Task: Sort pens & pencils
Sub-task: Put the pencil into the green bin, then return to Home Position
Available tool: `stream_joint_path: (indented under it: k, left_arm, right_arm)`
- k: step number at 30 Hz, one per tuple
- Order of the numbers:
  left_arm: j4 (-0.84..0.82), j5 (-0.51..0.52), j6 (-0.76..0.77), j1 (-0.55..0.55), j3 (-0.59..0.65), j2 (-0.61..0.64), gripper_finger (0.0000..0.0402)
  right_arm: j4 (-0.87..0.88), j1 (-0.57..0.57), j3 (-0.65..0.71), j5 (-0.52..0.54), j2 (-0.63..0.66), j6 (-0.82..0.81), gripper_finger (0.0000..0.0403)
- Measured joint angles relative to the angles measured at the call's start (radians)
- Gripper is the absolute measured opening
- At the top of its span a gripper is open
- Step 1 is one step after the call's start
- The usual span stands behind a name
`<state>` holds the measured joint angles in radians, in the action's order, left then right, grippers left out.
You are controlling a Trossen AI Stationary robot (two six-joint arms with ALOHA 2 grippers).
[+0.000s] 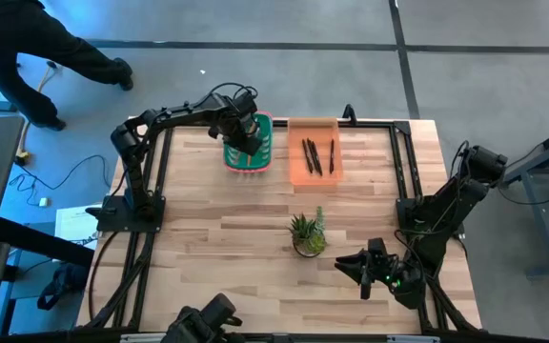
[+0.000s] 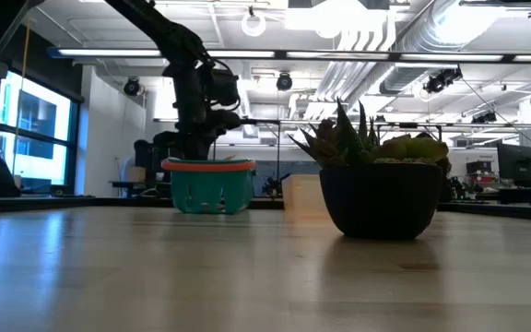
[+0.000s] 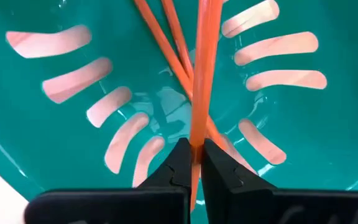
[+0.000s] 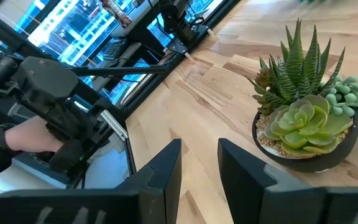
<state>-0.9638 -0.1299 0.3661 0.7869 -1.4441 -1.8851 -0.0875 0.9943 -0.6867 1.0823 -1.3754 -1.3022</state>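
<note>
A pale wooden table (image 1: 255,238) takes up the middle and lower part of the overhead frame. At lower right the right gripper (image 1: 365,272) waits with fingers apart, near a potted succulent (image 1: 307,234). Farther up, pens (image 1: 317,155) lie in an orange tray (image 1: 296,171). At upper centre, the left gripper (image 3: 191,163) is clamped on one of the pencils (image 3: 202,68) inside the teal basket (image 3: 55,137); releasing it low should prevent bouncing.

A wooden table (image 1: 255,238) carries a teal basket (image 1: 248,158), orange tray (image 1: 314,164) and potted plant (image 1: 307,234).
</note>
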Motion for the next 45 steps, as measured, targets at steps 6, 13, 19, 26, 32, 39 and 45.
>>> stream_joint_path:
  k: [6, 13, 19, 26, 32, 39, 45]
  left_arm:
    - [-0.015, 0.005, -0.003, 0.000, 0.000, 0.000, 0.0010]
    - [-0.013, 0.006, -0.004, -0.002, 0.000, 0.000, 0.0064]
    - [-0.013, -0.007, -0.006, -0.002, 0.000, 0.000, 0.0084]
    - [0.010, -0.002, -0.023, -0.018, 0.000, 0.029, 0.0090]
    - [0.048, 0.004, -0.022, -0.024, 0.000, 0.075, 0.0090]
    - [0.083, -0.001, -0.025, -0.079, 0.000, 0.119, 0.0090]
    - [0.179, 0.005, -0.018, -0.147, 0.000, 0.174, 0.0089]
  right_arm:
    - [0.000, -0.002, 0.000, 0.000, 0.000, -0.001, 0.0096]
    - [-0.003, -0.006, 0.000, 0.000, 0.000, -0.003, 0.0096]
    - [-0.005, -0.006, 0.000, -0.003, 0.000, -0.003, 0.0096]
    - [-0.005, -0.006, 0.000, -0.017, 0.000, 0.001, 0.0096]
    - [-0.004, -0.006, 0.000, -0.017, 0.000, 0.021, 0.0096]
    - [0.001, -0.006, 0.000, -0.017, 0.000, 0.029, 0.0096]
    - [0.001, -0.006, 0.000, -0.017, 0.000, 0.055, 0.0096]
